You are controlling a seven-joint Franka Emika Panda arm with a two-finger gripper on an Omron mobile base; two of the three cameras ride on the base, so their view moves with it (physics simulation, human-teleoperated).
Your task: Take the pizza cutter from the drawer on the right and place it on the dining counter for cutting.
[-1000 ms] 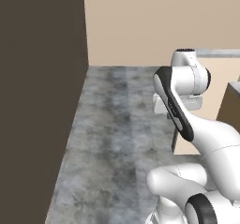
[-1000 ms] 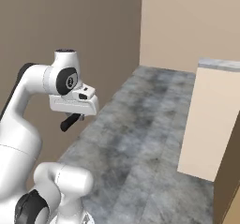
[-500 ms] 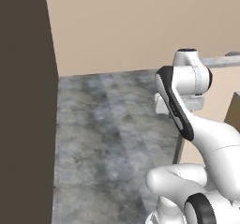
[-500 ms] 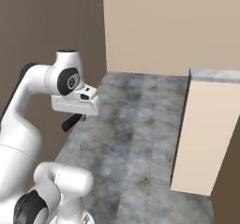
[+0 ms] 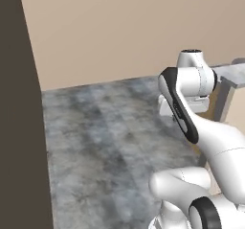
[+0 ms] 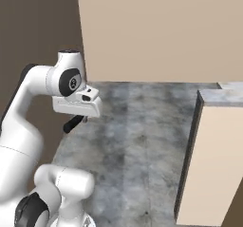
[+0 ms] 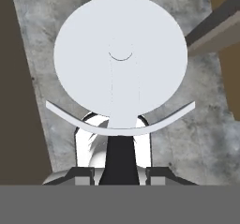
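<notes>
The pizza cutter [image 7: 121,54] is in my gripper [image 7: 120,171], which is shut on its black handle. Its round silver wheel faces the hand camera, with a curved guard below it. In the right base view the black handle [image 6: 73,124] pokes out under the white hand, and the gripper [image 6: 81,118] hangs over the grey floor. The arm [image 5: 184,103] is folded up close to the base. The drawer is out of view. A tan-sided counter end with a grey top [image 6: 220,98] stands to the right; I cannot tell whether it is the dining counter.
Grey stone floor [image 5: 105,142] stretches ahead to a beige wall [image 5: 119,27]. A tall dark panel [image 5: 19,127] closes off the left side. The same grey-topped counter end [image 5: 234,72] sits close behind the arm on the right.
The whole picture has slid left, so the base has turned. The dark panel now takes less of the left base view. The arm and the held cutter keep the same pose.
</notes>
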